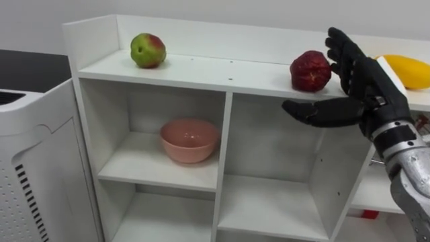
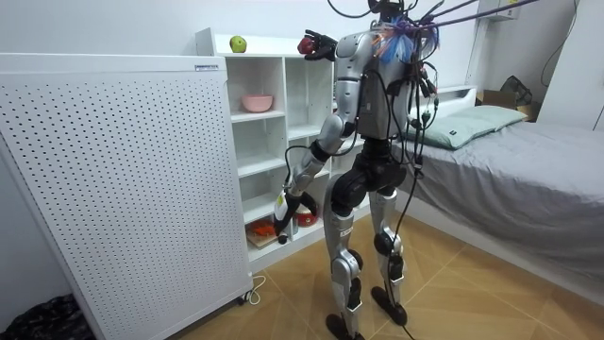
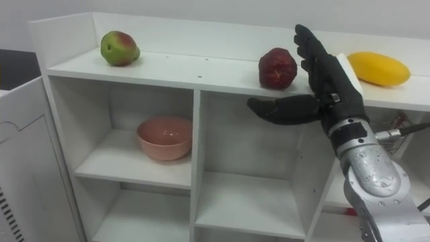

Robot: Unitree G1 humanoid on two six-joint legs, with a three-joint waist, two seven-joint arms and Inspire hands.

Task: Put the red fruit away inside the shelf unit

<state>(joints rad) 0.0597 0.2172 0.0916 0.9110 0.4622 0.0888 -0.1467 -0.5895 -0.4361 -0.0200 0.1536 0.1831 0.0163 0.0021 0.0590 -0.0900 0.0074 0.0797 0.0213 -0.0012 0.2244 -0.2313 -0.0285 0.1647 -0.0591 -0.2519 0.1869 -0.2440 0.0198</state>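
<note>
Holding the right robot hand (image 1: 359, 84) up at the top shelf (image 1: 201, 72) of the white closet, wide open, with straight fingers pointing upward and the thumb stretched out sideways below the shelf's front edge, gripping nothing. Hovering just to the right of a dark red fruit (image 1: 310, 70) with the palm turned toward it; impossible to tell whether touching it or slightly apart.

Sitting near the front edge of the top shelf, above the middle of the middle compartment: that red fruit. Lying farther right on the same shelf, partly hidden behind the hand: a yellow mango (image 1: 413, 72). Sitting well apart at the left end of the top shelf: a green-and-red apple (image 1: 148, 50). Standing upright in the upper left compartment: a pink bowl (image 1: 189, 140).

Hanging low at the robot's side in the room view, down by the lower compartments: the left robot hand (image 2: 284, 219); cannot tell its state.

Standing upright facing the closet, between a white perforated panel (image 2: 123, 179) on the room view's left and a grey bed (image 2: 528, 179) on the room view's right.
</note>
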